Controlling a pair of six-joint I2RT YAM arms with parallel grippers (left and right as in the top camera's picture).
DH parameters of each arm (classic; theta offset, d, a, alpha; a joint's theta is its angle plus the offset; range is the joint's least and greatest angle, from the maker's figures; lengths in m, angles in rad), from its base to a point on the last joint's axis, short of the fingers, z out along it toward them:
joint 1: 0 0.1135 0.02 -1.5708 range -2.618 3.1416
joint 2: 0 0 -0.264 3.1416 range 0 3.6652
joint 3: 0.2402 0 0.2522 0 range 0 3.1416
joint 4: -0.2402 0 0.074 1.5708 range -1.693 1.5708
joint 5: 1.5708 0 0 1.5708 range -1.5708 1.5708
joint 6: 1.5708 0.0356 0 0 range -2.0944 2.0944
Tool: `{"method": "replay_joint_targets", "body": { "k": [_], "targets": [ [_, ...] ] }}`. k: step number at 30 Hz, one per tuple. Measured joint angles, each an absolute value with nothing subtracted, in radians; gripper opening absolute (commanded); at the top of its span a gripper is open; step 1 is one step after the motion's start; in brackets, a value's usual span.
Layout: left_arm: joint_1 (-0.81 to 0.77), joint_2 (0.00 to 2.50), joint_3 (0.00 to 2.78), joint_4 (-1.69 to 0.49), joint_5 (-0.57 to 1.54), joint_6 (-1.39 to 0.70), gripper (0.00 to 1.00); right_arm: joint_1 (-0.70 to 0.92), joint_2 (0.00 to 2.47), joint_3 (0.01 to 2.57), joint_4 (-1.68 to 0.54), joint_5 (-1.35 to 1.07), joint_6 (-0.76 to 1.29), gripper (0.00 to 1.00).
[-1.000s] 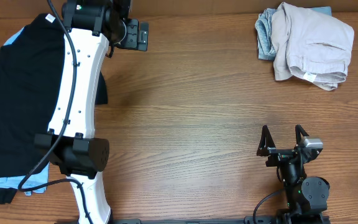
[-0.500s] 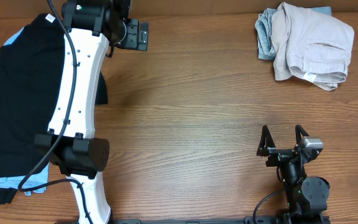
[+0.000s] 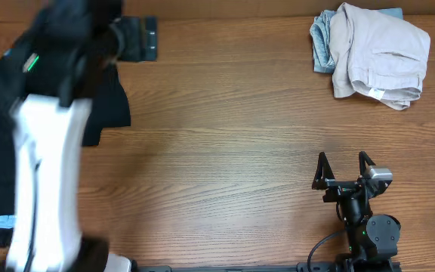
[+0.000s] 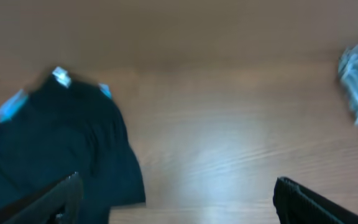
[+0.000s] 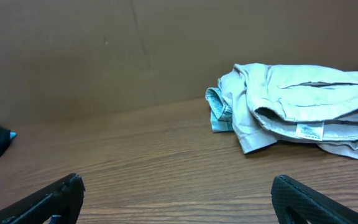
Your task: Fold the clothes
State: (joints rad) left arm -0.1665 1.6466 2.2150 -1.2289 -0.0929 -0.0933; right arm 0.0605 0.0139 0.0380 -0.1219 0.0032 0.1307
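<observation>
The beige shorts (image 3: 380, 53) lie bunched in a heap at the far right corner of the wooden surface (image 3: 225, 136), on top of small blue shorts (image 3: 322, 41). The right wrist view shows their little white label (image 5: 308, 130) up close. The right fingers (image 3: 321, 170) are spread wide and empty. The left fingers (image 4: 48, 205) are spread too, near a black shirt (image 4: 67, 143); from above they look blurry.

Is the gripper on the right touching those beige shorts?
Apart. The overhead view shows a wide gap between the right gripper and the beige shorts, which lie in a heap far beyond its open fingertips.
</observation>
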Motion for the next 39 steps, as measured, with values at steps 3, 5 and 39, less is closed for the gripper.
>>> {"method": "replay_joint_targets", "body": {
  "k": [3, 5, 39],
  "targets": [
    [-0.139, 1.449, 2.039, -1.077, -0.091, -0.093, 1.0, 0.06, 0.014, 0.038, -0.121, 0.003, 0.131, 1.0],
    [-0.117, 1.33, 1.901, -0.978, -0.09, -0.093, 1.0, 0.06, 0.014, 0.038, -0.121, 0.003, 0.13, 1.0],
    [0.049, 0.027, 0.194, -0.047, 0.038, -0.102, 1.0, 0.06, 0.013, 0.031, -0.12, 0.003, 0.13, 1.0]
  ]
}}
